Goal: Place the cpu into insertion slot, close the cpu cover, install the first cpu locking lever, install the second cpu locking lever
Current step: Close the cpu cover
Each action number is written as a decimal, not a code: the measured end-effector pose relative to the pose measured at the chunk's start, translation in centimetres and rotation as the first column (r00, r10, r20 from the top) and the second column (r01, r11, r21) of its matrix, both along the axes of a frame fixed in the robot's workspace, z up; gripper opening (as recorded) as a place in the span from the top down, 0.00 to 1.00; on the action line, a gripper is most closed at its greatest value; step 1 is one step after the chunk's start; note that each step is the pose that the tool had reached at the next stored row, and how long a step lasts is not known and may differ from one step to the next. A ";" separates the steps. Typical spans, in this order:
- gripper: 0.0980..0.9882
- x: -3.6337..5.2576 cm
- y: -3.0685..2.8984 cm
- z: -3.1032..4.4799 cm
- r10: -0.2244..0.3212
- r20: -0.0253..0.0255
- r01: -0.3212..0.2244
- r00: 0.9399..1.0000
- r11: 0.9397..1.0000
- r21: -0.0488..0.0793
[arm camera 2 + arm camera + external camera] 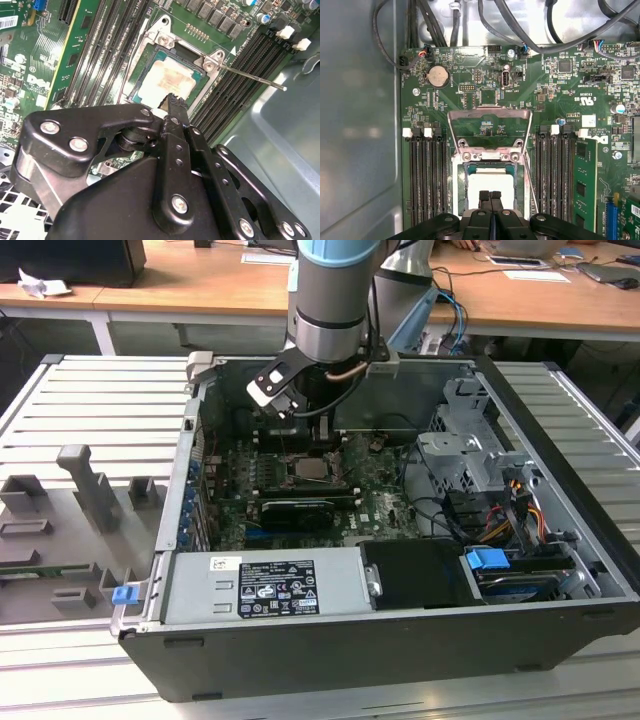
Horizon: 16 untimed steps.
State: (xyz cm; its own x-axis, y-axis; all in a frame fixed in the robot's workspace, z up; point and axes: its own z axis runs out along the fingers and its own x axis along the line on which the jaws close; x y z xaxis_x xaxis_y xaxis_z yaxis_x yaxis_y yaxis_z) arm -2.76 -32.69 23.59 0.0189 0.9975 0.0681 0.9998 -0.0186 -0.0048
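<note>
Computer case (400, 635) lies open on tabletop (90, 400) for access | insertion slot (458, 187) holds cpu (490, 181), seated flat | cpu cover (488, 114) swung back, chip exposed | gripper (490, 194) fingers (484, 197) together, over the cpu's edge.

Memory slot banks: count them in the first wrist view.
2: one bank beside the socket, another bank with a green module across it; pincer may hide more.
</note>
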 end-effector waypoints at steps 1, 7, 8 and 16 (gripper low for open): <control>0.99 0.00 0.00 0.05 0.000 0.000 0.000 1.000 1.000 0.000; 0.99 0.00 0.01 0.25 0.000 0.000 0.000 1.000 1.000 0.000; 0.99 0.00 0.01 0.29 0.000 0.000 0.000 1.000 1.000 0.000; 0.99 0.00 0.01 0.52 0.000 0.000 0.000 1.000 1.000 0.000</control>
